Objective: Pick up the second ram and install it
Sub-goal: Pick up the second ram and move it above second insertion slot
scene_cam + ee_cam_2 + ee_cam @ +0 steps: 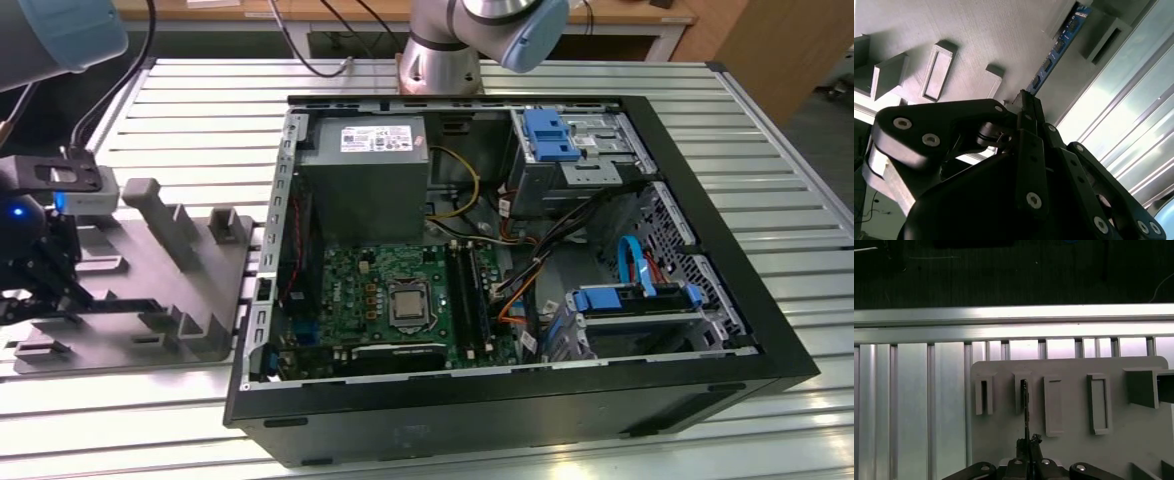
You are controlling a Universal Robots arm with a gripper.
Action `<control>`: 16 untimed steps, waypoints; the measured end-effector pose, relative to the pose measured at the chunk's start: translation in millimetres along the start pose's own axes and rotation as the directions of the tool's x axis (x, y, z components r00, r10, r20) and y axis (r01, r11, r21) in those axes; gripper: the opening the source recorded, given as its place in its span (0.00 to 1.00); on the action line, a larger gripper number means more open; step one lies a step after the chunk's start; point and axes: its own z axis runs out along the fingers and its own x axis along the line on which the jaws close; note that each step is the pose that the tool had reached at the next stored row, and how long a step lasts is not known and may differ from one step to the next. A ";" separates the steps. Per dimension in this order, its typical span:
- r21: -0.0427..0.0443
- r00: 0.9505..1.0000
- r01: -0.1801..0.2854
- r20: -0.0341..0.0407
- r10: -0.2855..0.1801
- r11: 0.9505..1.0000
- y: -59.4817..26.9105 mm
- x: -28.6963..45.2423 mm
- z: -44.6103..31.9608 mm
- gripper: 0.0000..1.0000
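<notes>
The second ram (1055, 49) is a thin blue-edged stick seen edge-on, resting along the grey holder block (974, 35). In the first wrist view the ram (1025, 410) is a narrow dark line running from a slotted post (1021, 390) on the block (1074, 450) back to my fingers. My gripper (1026, 102) is shut on the ram's near end, its dark fingers (1029, 446) pinched together on it. In the exterior view my gripper (40, 275) hangs over the left end of the holder block (147, 300).
An open computer case (454, 405) lies at the middle of the slatted metal table (787, 200), right of the block. Inside are the green motherboard (387, 290), its memory slots (467, 290), a grey power supply (360, 170) and blue drive bays (550, 135). The arm's base (441, 50) stands behind.
</notes>
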 end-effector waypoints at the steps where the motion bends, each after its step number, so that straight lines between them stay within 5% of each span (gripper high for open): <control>1: 0.000 1.000 0.000 0.000 0.000 1.000 0.0 -0.1 -1.1 0.13; 16: 0.000 1.000 0.015 0.000 -0.015 1.000 0.2 -0.2 -6.1 0.13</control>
